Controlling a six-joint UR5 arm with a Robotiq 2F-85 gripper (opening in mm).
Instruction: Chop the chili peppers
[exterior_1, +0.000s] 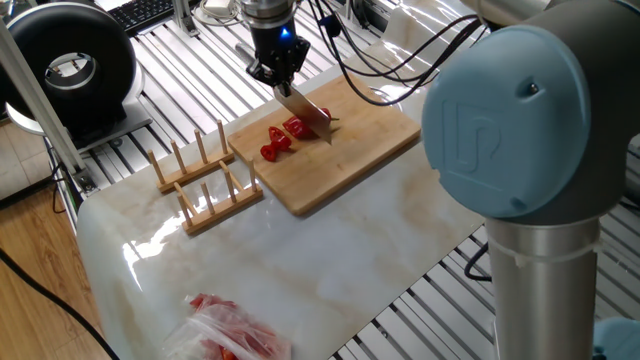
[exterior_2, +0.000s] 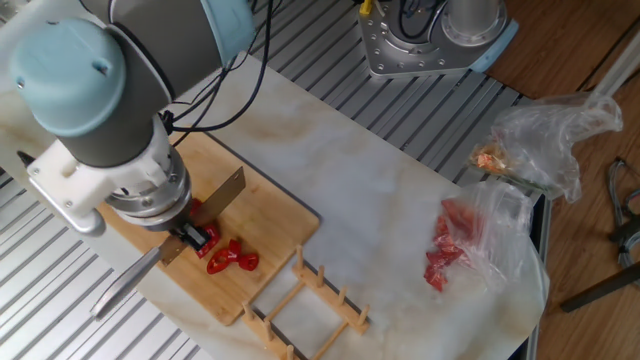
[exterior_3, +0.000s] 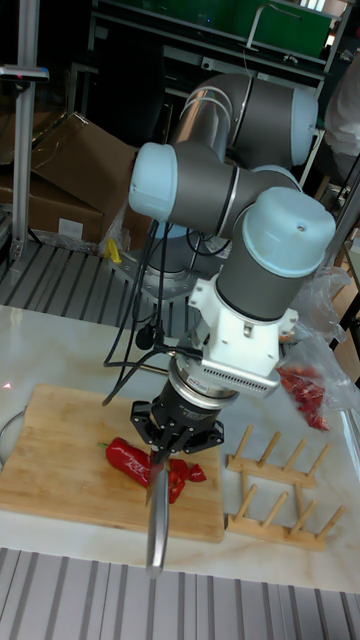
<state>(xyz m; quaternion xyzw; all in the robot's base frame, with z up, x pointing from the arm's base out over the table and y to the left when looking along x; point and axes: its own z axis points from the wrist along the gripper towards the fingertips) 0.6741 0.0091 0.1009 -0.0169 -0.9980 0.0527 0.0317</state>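
White marble covers the counter (exterior_1: 330, 250), with slatted metal around it and a bamboo cutting board (exterior_1: 375, 140) set near the far edge. My hand (exterior_1: 276, 72) is clamped on the blade of a knife (exterior_1: 305, 108), which slants down onto the board. The chili peppers (exterior_3: 128, 458) lie on that board: the tall fixed view shows 1 uncut length with its dark stem on one side of the blade, and several red chunks (exterior_2: 232, 258) sit on the other side, toward the wooden rack (exterior_1: 200, 178). I judge the chopping to be partly done, with the long stemmed piece left to cut. Nothing pins the pepper, so a downward press on its glossy, rounded skin could roll it or squirt it sideways off the board. Since the blade sits tilted, not square to the board, a stroke might slide along the skin and leave pieces joined. Cut chunks might also cling to the blade and get carried off when it lifts. I cannot tell whether the edge is touching the pepper right now. A clear plastic bag (exterior_2: 470, 235) with red showing through lies well apart on the counter and plays no part here.
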